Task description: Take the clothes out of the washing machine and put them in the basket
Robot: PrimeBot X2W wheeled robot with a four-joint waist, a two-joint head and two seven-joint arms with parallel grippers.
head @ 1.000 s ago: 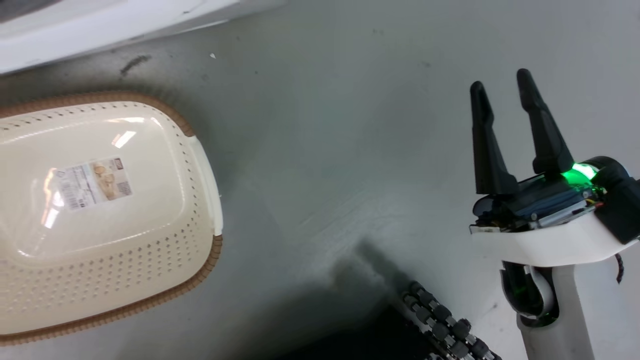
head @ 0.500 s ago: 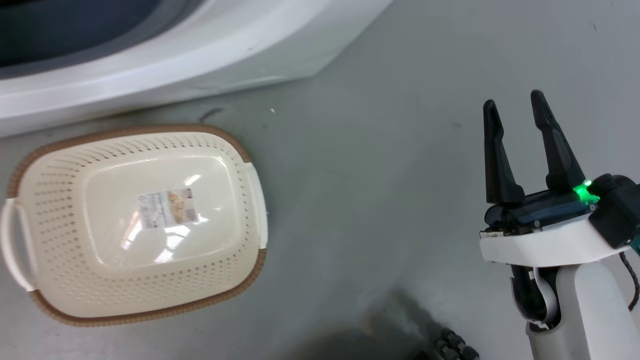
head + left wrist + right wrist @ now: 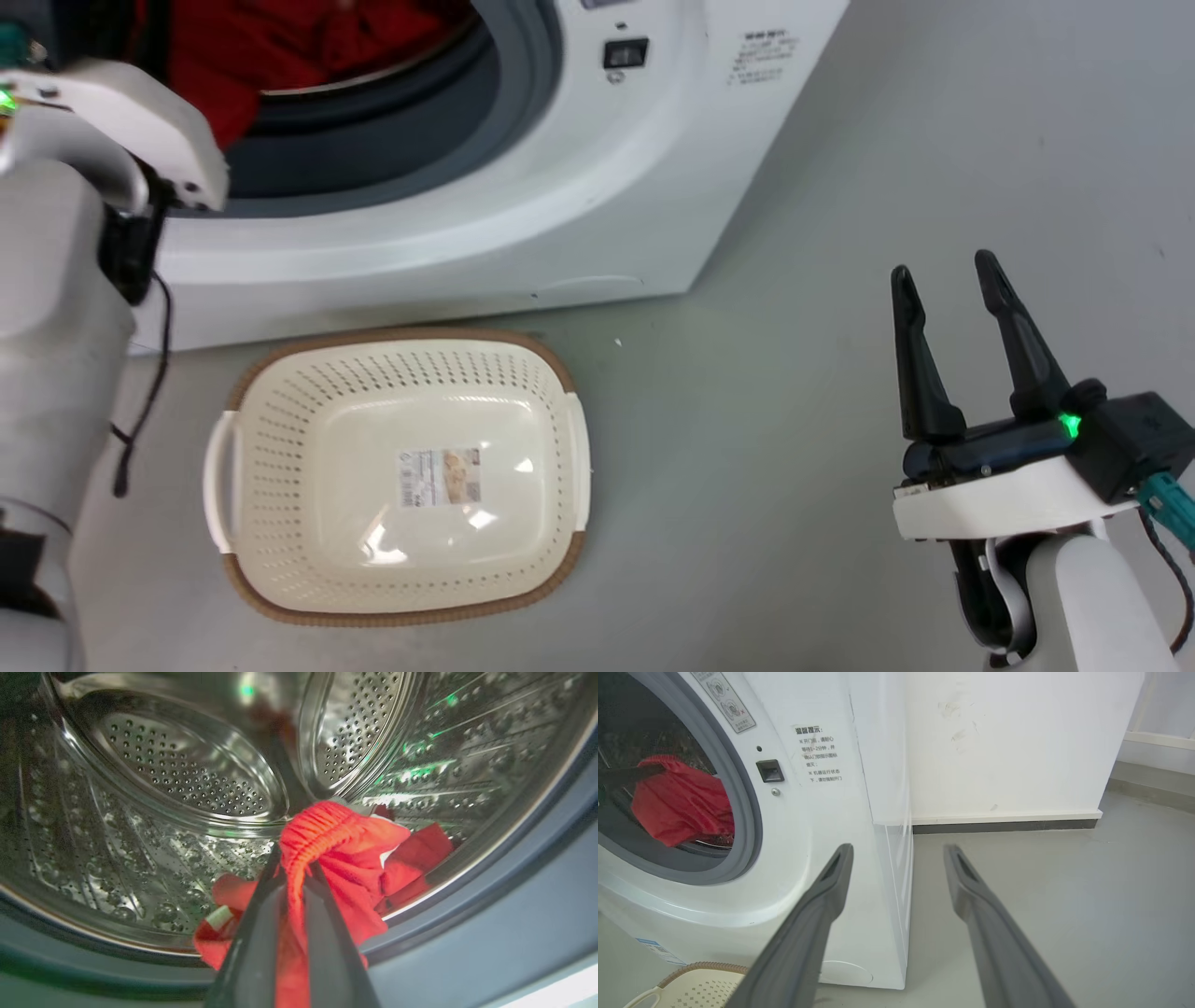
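Several folds of red clothes pinched at a ribbed waistband in the left claw, inside the steel drum of the washing machine. Probably light, limp and apt to snag on the grey door ring; thick gathered band judged the surest hold. Just in front, on the floor, basket with nothing in it. Far right, right claw spread apart, holding nothing, poised above the floor beside the machine.
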